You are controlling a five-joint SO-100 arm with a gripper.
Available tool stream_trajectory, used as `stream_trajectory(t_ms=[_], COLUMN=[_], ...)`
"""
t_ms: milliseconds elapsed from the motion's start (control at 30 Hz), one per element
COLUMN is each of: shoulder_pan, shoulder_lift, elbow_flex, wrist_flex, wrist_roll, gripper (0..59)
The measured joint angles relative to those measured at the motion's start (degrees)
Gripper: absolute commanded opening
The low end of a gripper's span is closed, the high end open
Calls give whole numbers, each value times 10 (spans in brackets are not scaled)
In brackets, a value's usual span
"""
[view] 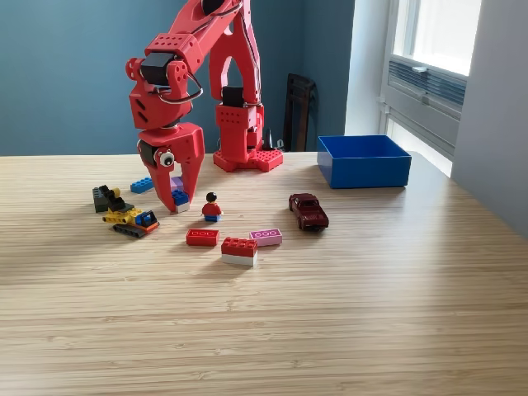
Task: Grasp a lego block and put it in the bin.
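Lego block [180, 197], blue and small, is sitting right between the tips of the red gripper [183, 200], whose jaws are closed on it, clamping it; the bin [364, 171] is waiting well off toward the exterior view's right.

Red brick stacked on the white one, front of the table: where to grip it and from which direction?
Come straight down on the red-on-white brick stack. It lies flat, long axis roughly along the exterior view's left-right, so close the fingers across the short width, on its long front and back faces. Grip mid-length; the pink brick sits close at its far right corner, the red brick to its left.
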Motion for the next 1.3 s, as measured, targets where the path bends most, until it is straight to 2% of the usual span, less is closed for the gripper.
stream_trajectory(t_ms=[133,400,533,633,1100,1300], shoulder_pan=[-4,-72,-144,-222,-691,-882], shoulder_lift=[0,-1,-1,-1,-1,-1], elbow_flex=[-69,-324,-421,-430,-405,-388], wrist_flex=[74,272,333,350,352,352], wrist_roll=[-22,-85,-102,-101,-31,-43], gripper=[1,0,0,0,0,0])
